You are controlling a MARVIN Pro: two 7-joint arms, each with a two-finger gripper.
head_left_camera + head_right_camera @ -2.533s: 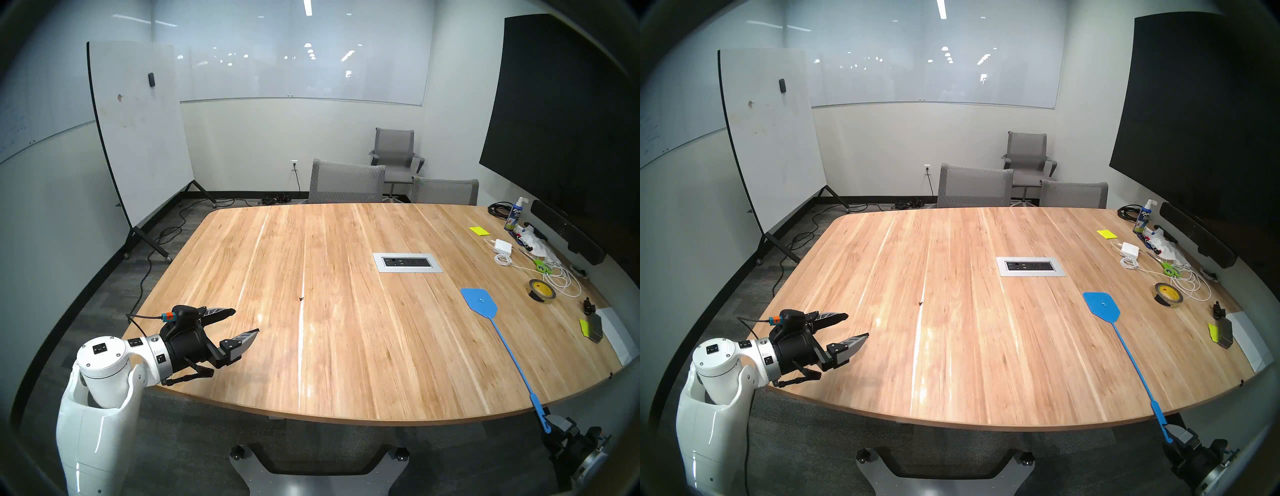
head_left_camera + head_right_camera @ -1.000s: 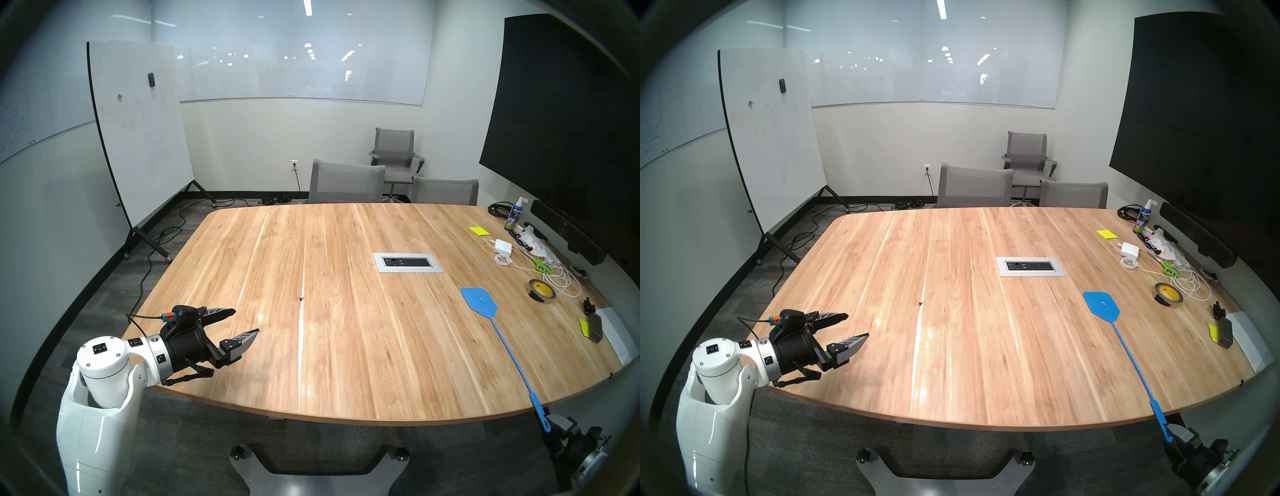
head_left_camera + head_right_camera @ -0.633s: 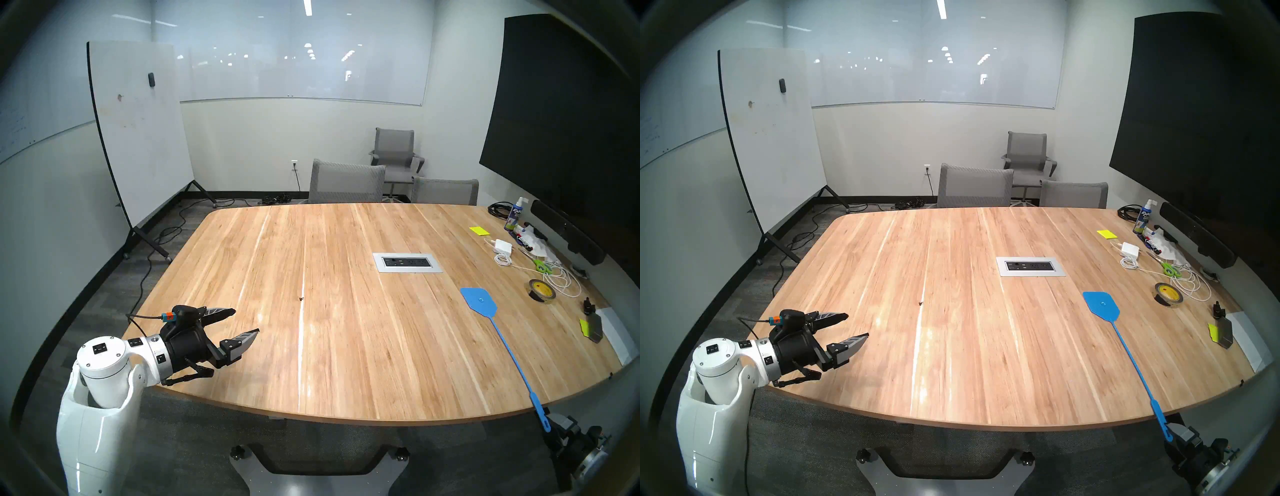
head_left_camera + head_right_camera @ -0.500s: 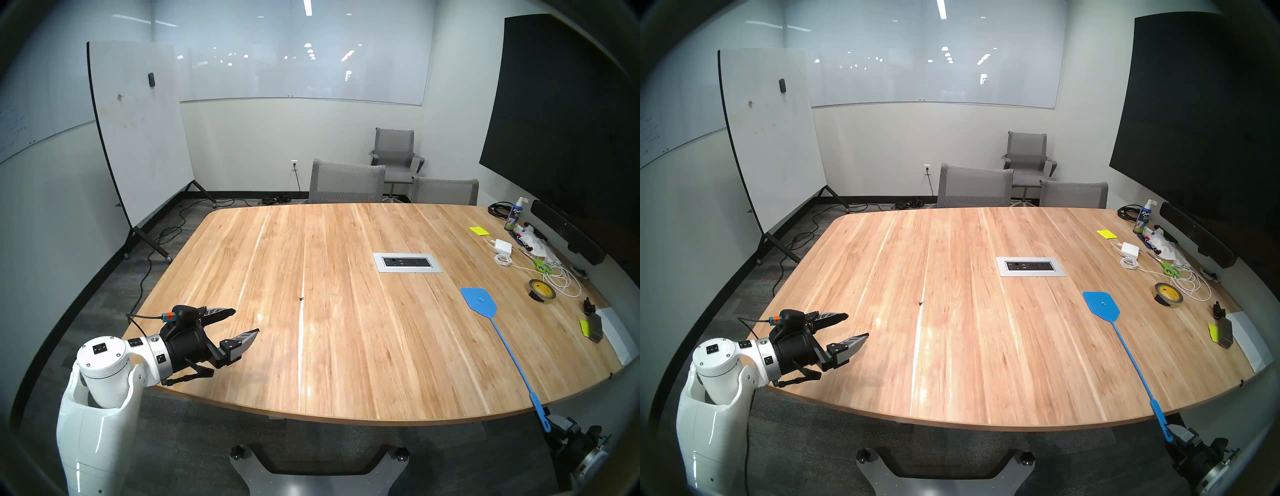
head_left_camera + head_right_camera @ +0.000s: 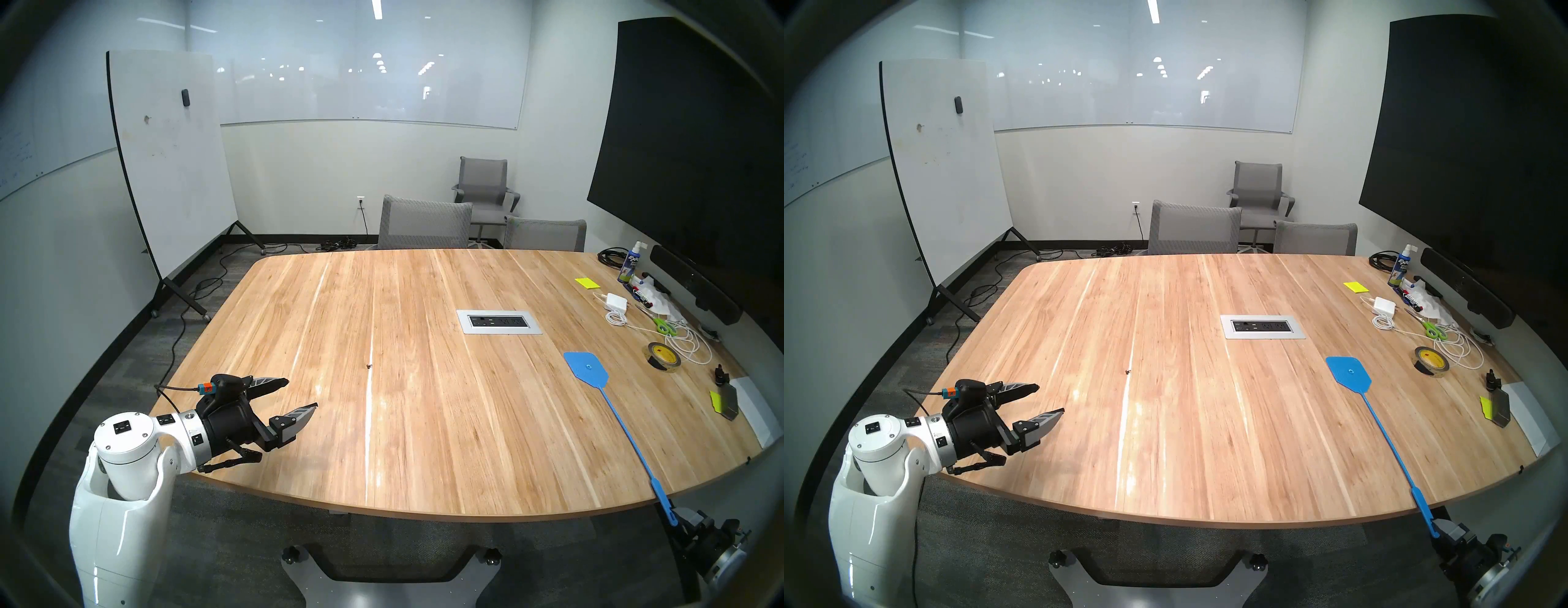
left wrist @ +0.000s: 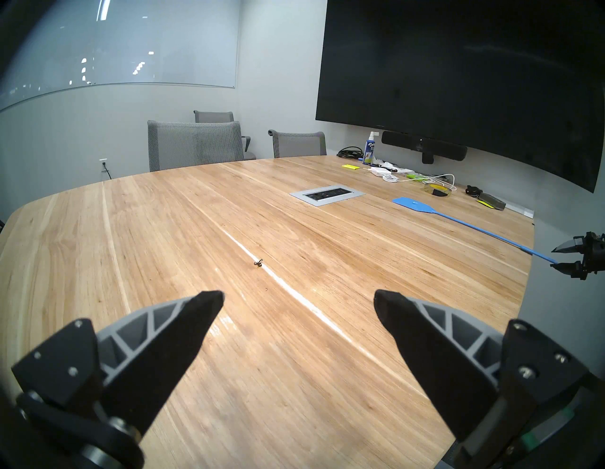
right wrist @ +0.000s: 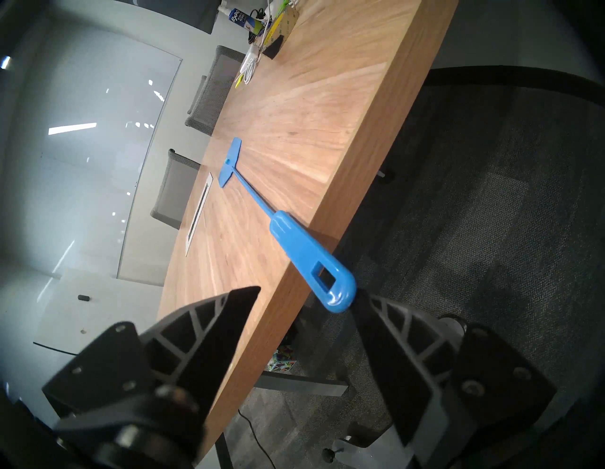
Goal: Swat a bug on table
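The bug is a tiny dark speck on the light wood table, left of the grey power panel; it also shows in the left wrist view. My left gripper is open and empty, hovering over the near left corner and pointing at the bug. A blue fly swatter lies flat at the right, its handle overhanging the near edge. My right gripper is open below that edge, with the handle's end between its fingers and against one fingertip.
Along the table's right side lie a tape roll, white charger with cable, green scissors, spray bottle and yellow notes. Grey chairs stand at the far edge. A rolling whiteboard stands left.
My right gripper has shifted slightly to the right, and the swatter's handle end has swung slightly right with it. The left arm and the bug have not moved.
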